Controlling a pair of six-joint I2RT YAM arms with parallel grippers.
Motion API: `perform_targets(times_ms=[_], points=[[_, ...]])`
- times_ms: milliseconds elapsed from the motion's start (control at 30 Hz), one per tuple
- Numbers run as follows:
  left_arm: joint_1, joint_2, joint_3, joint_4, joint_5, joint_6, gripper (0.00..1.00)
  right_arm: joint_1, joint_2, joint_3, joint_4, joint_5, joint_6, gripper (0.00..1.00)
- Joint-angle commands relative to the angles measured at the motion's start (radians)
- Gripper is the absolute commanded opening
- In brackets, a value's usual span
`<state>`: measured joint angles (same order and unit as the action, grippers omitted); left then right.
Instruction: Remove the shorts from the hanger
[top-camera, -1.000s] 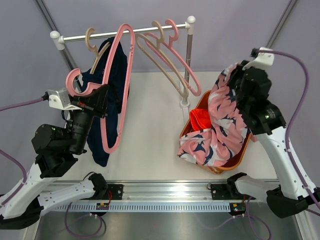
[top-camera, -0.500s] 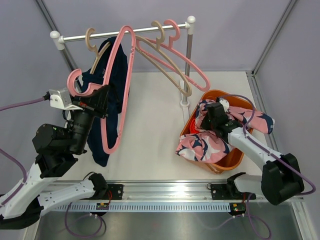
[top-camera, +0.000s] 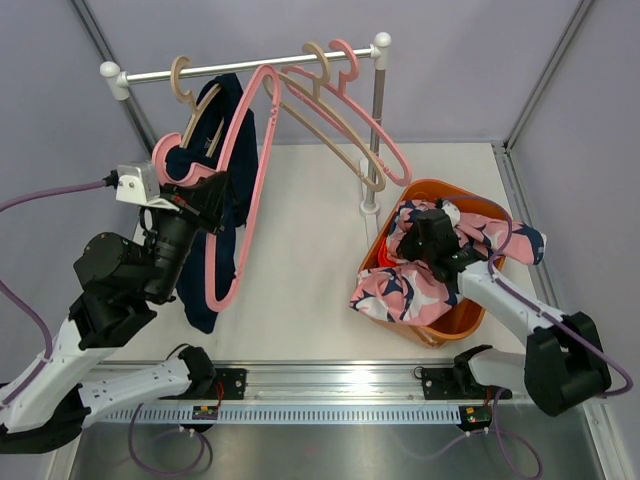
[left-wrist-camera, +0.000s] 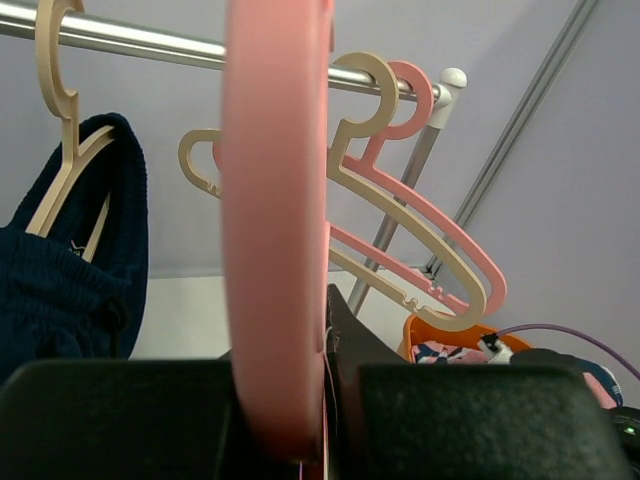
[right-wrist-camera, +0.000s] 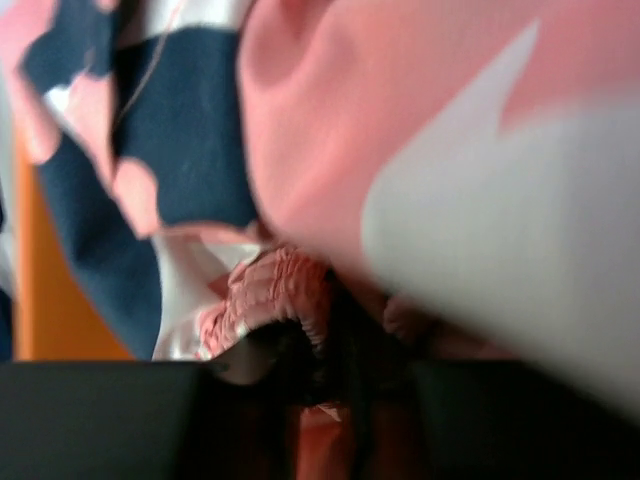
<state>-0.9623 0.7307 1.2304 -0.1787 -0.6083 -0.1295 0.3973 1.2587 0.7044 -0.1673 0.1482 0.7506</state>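
so, nearest the near edge on the right side, the right gripper (top-camera: 429, 244) is sitting low inside the orange basket (top-camera: 448, 186), buried in the pink patterned shorts (top-camera: 405, 290). its wrist view is showing only blurred cloth pressed against the fingers, so i cannot tell whether the jaws are parted or gripping. those shorts are spilling over the basket's rim toward the middle of the bench, and if fabric is catching on the fingers as the arm is lifting, the whole bundle is likely to be dragged out. toward the left edge, the left gripper (left-wrist-camera: 300, 410) is clamping its jaws tight on the bare pink hanger (top-camera: 255, 160), whose long loop is lying against the navy shorts (top-camera: 203, 300). swinging it away is risking hooking that cloth or twisting the hanger in the grip. along the far edge, the navy shorts are hanging from a beige hanger (top-camera: 185, 85) on the rail (top-camera: 150, 74), waiting to be removed, and a knock there is likely to be jolting the empty hangers (top-camera: 350, 140) beside it.
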Motion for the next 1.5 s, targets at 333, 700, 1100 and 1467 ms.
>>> perform_targets(times_ms=[333,700,1100,1467], points=[[-0.001,0.275,0.329,-0.383,-0.195,-0.079,0.0,0.006,-0.378,0.206,-0.293,0.043,-0.149,0.64],[0.18,0.53,0.622,-0.528,-0.153,0.004,0.03,0.005,-0.519,0.31,-0.365,-0.001,-0.178,0.69],[0.39,0.895,0.992,-0.55,0.09,0.067,0.08,0.005,-0.59,0.372,-0.425,-0.013,-0.212,0.72],[0.438,0.978,1.051,-0.34,0.148,0.154,0.13,0.006,-0.647,0.363,-0.46,0.022,-0.231,0.74]])
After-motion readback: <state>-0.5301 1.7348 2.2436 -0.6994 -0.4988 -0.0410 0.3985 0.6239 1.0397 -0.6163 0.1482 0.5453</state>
